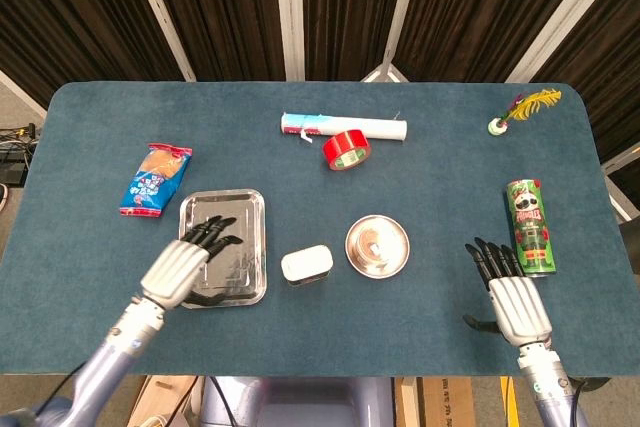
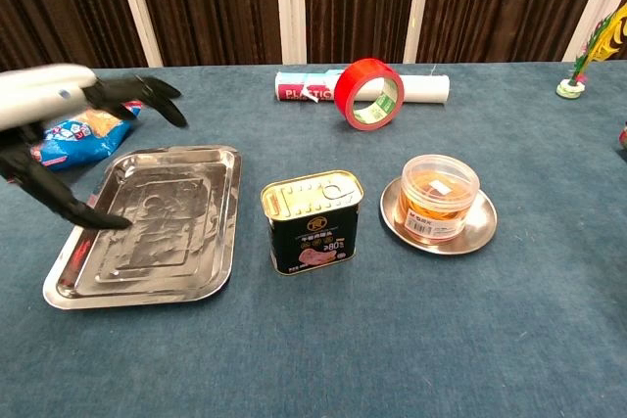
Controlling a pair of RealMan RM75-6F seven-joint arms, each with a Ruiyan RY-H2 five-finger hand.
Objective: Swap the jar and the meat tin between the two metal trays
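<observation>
My left hand [image 1: 185, 265] hovers with fingers spread over the rectangular steel tray [image 1: 222, 246], holding nothing. That tray has nothing in it. The black meat tin [image 2: 312, 221] stands on the cloth just beside it. The clear orange-filled jar [image 2: 440, 196] sits in the round metal dish [image 2: 438, 216]. My right hand [image 1: 513, 302] is spread too, near the green crisp tube [image 1: 529, 226].

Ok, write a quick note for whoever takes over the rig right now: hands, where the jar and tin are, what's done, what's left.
Left hand: open, over the rectangular tray, holding nothing.
Right hand: open, near the table's right edge, beside the green can.
Jar: on the round tray.
Meat tin: upright on the cloth between the trays.
Done: neither item is in the rectangular tray.
Left: jar to rectangular tray, tin to round tray.
</observation>
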